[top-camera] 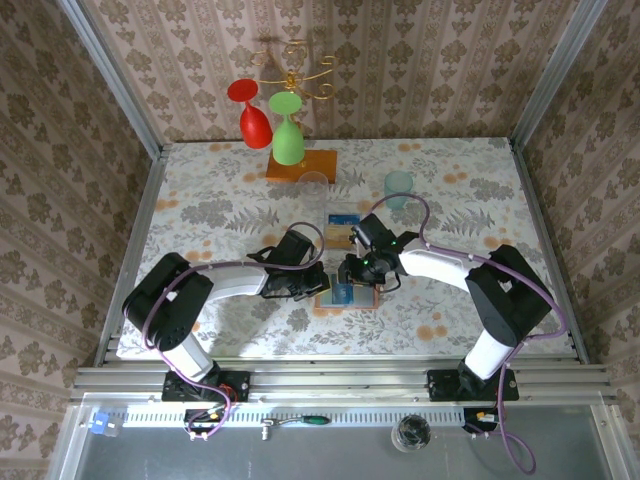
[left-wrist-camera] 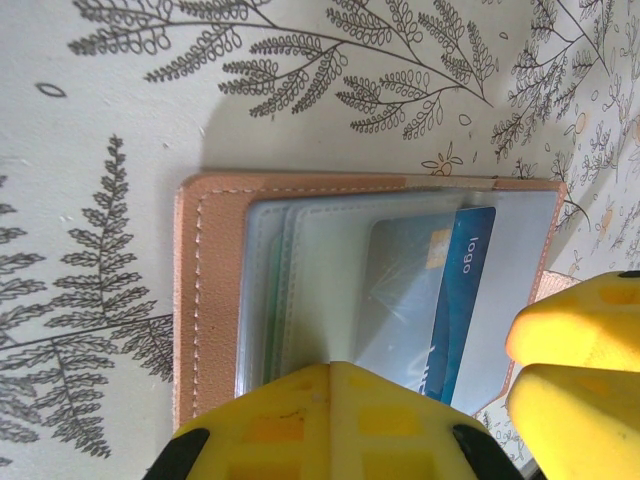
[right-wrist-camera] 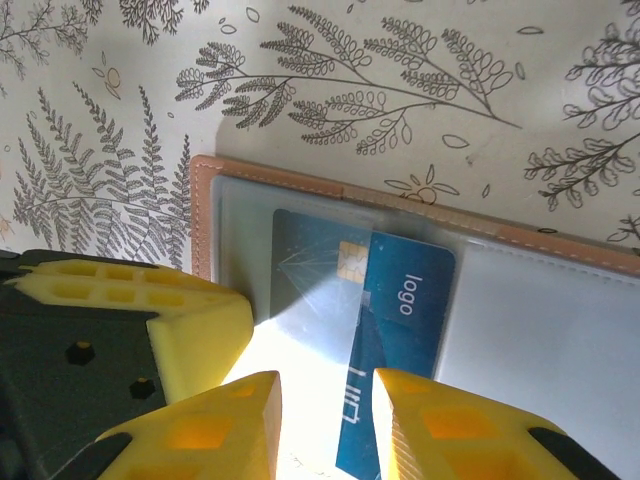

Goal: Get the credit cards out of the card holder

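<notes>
Nearest us, our left tool [left-wrist-camera: 325, 390] is closed tight and empty, its tip down on the unfolded card holder [left-wrist-camera: 215, 290] at the table's [top-camera: 200, 200] front centre. Our right tool [right-wrist-camera: 325, 400] has its jaws partly apart over a teal-blue card [right-wrist-camera: 400, 310] poking from a pocket. Just beyond lie loose cards [top-camera: 343, 228].

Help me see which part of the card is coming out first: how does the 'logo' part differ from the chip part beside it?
The logo part is bright blue and sharp; the chip part looks duller, hazed under a clear sleeve. The logo part sits in line with the chip part on one card, which lies square in the card holder. Both are blue and belong to the same card.
</notes>
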Robot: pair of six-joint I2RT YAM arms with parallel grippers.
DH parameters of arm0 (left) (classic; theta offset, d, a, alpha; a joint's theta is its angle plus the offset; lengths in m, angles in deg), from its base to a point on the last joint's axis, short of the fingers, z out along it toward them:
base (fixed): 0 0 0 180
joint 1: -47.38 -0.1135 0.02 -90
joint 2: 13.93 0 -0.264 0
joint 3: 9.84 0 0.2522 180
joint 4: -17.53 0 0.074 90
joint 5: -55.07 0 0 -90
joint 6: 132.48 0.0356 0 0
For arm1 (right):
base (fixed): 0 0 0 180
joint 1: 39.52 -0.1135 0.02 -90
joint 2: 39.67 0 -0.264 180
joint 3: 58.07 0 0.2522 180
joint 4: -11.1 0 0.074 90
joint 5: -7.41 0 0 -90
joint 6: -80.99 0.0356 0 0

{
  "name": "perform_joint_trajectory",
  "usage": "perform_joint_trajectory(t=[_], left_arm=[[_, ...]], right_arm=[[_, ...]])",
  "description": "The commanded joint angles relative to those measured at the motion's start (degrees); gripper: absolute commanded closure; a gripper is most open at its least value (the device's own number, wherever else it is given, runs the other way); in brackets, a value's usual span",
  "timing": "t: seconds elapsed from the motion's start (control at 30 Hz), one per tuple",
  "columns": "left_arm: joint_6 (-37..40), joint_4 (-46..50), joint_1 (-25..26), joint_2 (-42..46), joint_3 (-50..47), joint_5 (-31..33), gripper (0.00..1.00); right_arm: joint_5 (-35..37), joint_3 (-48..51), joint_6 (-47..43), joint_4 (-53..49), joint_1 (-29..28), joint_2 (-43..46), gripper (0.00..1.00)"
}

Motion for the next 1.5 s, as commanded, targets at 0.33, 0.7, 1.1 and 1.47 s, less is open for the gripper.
perform_joint_trajectory(t=[0.33, 0.7, 1.1, 1.47], left_arm=[[1.6, 1.5, 0.5, 0.4, 2.1, -0.2, 0.94], [1.3, -0.3, 0.4, -1.1, 0.4, -0.6, 0.95], [1.3, 0.9, 0.5, -2.6, 0.2, -0.8, 0.98], [1.3, 1.7, 0.7, -3.0, 0.7, -0.8, 1.0]], right_arm=[[0.1, 3.0, 0.0, -0.2, 1.1, 0.5, 0.7], [-2.0, 4.6, 1.3, 3.3, 1.3, -1.3, 0.7], [-5.9, 6.9, 3.9, 8.4, 2.3, -0.9, 0.72], [-9.4, 8.3, 6.8, 12.7, 2.8, -0.4, 0.81]])
